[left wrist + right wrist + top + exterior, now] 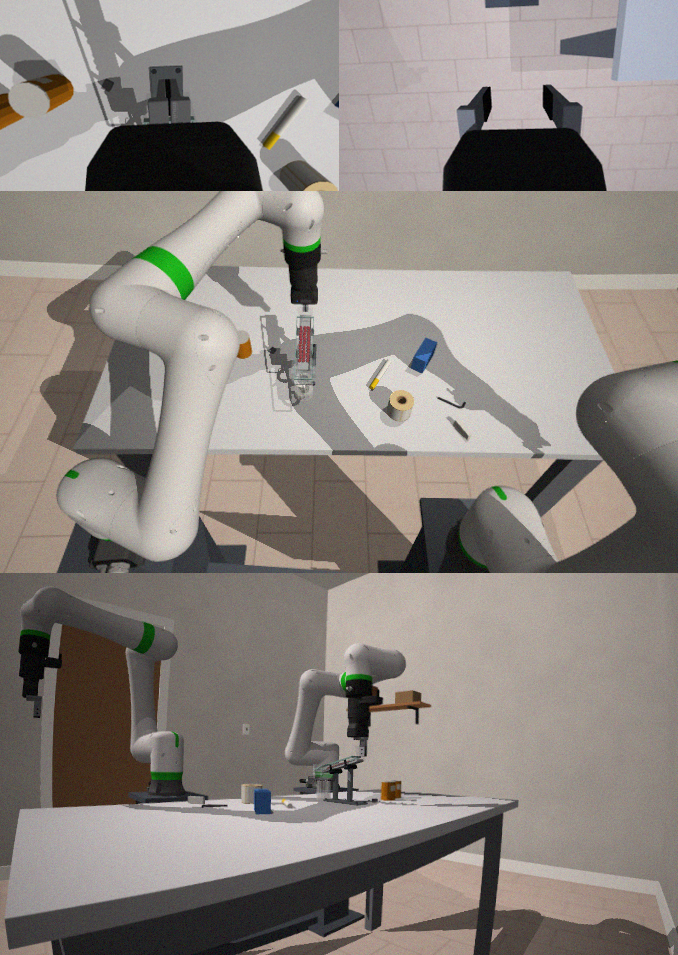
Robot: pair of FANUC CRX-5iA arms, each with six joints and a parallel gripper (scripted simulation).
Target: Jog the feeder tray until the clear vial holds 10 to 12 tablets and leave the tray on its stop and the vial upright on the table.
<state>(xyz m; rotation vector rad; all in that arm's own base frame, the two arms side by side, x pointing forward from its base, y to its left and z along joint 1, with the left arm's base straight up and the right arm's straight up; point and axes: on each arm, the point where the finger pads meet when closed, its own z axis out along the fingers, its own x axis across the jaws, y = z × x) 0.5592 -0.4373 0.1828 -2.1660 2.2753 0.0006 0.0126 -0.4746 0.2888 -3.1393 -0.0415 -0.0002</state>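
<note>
The clear feeder tray (305, 372) (332, 766) slopes on its stand, its high end toward the far table edge. Rows of red tablets (304, 345) lie in it. The clear vial (303, 392) (324, 790) stands upright under the low outlet end; its contents cannot be made out. My left gripper (305, 310) (363, 755) (168, 90) is shut and empty, fingertips pointing down right at the tray's high end; whether they touch the upright plate cannot be told. My right gripper (37, 716) (516, 96) is open and empty, high away from the tray, over the floor.
Amber bottles (244, 346) (389, 791) (60, 89) stand left of the tray in the top view. To its right lie a yellow-tipped marker (380, 374) (284, 123), a tape roll (400, 410), a blue block (424, 355) (262, 801), a hex key (451, 402) and a small grey piece (458, 428).
</note>
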